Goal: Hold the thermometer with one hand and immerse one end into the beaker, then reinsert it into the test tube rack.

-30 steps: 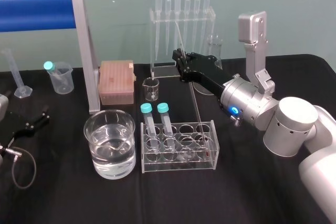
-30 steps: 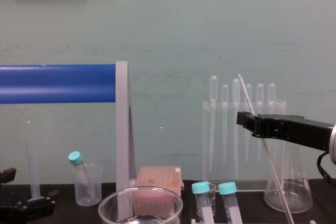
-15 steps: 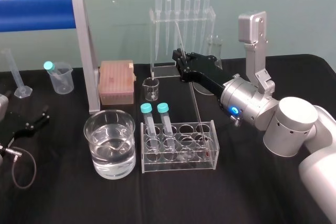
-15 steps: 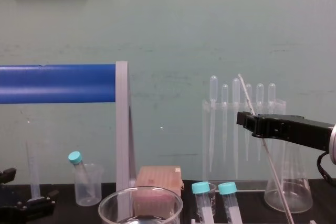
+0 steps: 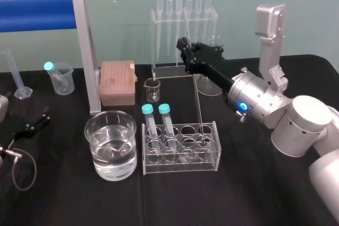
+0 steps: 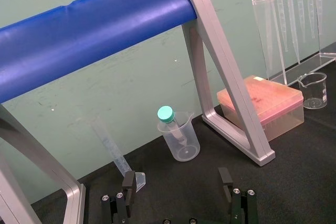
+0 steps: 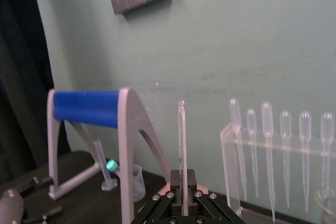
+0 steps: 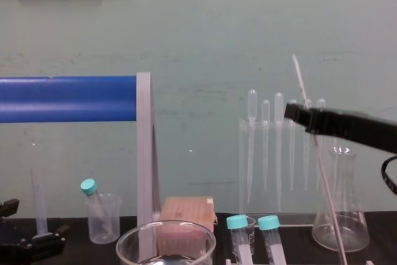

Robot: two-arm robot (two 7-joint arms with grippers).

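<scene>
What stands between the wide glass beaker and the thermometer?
Head view: two teal-capped tubes in the test tube rack stand between the beaker and the thermometer held by the right gripper; the left gripper rests far left.

No legible text, labels, brands or numbers on anything here. The thermometer (image 7: 181, 150) shows fine graduation marks along the glass, but they're too small to read any digits off.
</scene>
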